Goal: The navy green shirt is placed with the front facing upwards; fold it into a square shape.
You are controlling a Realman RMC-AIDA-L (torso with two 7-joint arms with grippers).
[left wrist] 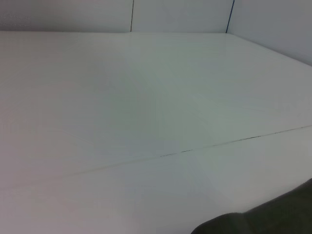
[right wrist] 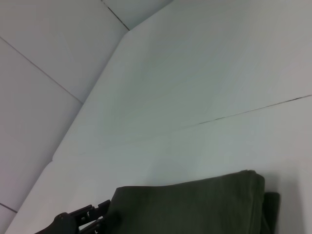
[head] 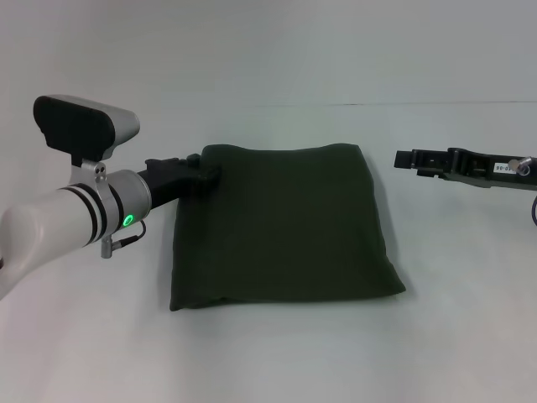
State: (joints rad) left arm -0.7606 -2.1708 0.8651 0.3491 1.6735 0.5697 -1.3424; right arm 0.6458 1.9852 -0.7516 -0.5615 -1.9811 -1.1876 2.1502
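- Folding appears close to finished in the head view: the navy green shirt [head: 281, 225] is seen as a compact, nearly square packet of plain green, lying on the white table [head: 277, 353] at about the middle of the picture. No lettering is shown on its upper face.
- The left gripper [head: 200, 174] is found at about 10 o'clock from the packet's middle, touching the far left corner of the cloth. That corner is not yet pinched; the fingers are dark against the dark fabric.
- The right gripper [head: 404, 159] is held clear of the cloth at about 2 o'clock, just beside the packet's far right corner and above the table. Its fingers are seen edge-on, so their state cannot be told.
- In the left wrist view, mostly bare table is shown, with only an edge of the shirt [left wrist: 273, 214] caught in one corner; no fingers are visible.
- In the right wrist view, the folded shirt [right wrist: 195, 204] is seen with stacked layers at its near corner, and the left gripper [right wrist: 95, 214] is seen farther off at the opposite corner.
- The step in hand is judged to be the left gripper closing on the far left corner. The next move is judged to call for the left corner being pinched, then freed without the layers being dragged, then both arms being drawn back.
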